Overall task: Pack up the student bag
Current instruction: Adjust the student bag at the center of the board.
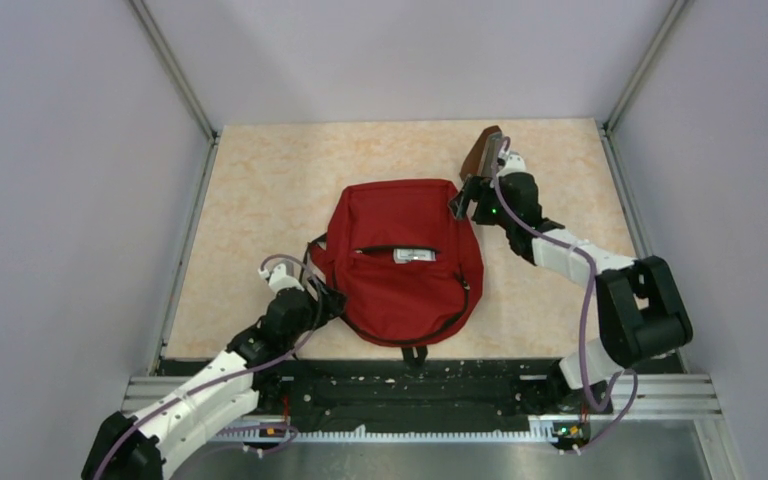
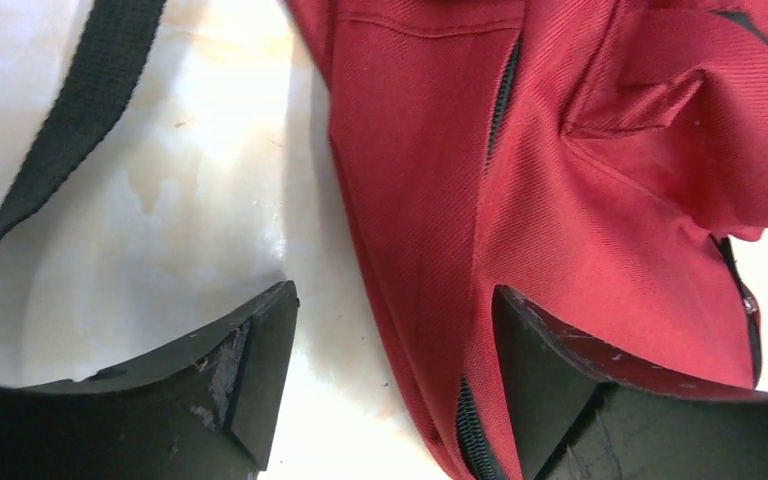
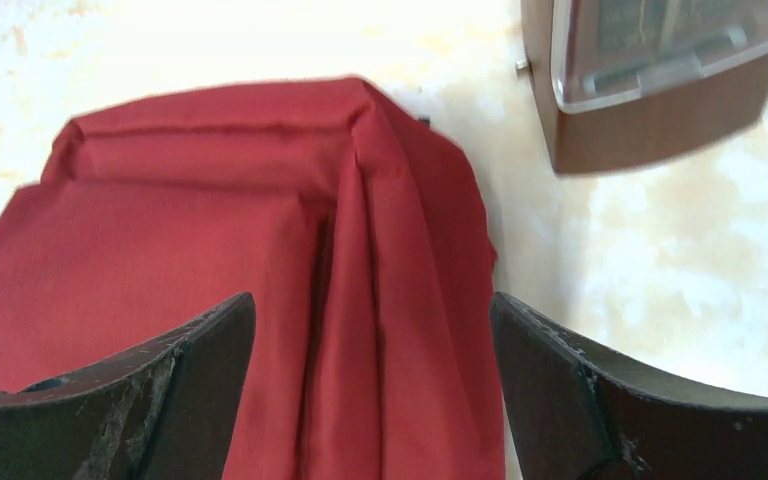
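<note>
From above, the student bag (image 1: 405,265) lies flat on the worktop (image 1: 260,180) between both hands, long axis running away from the bases. The left hand (image 1: 325,300) is at its near-left edge and the right hand (image 1: 465,200) at its far-right corner.

Left wrist: the fingers are spread and released, and the bag's zippered side runs ahead between them.

Right wrist: the fingers are spread and hold nothing, with red fabric just ahead. The metronome (image 3: 650,100) stands ahead to the right, so this looks the nearer hand for it.

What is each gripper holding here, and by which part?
Nothing is held. The left gripper is open over the side edge of the backpack; the right gripper is open above a corner.
</note>
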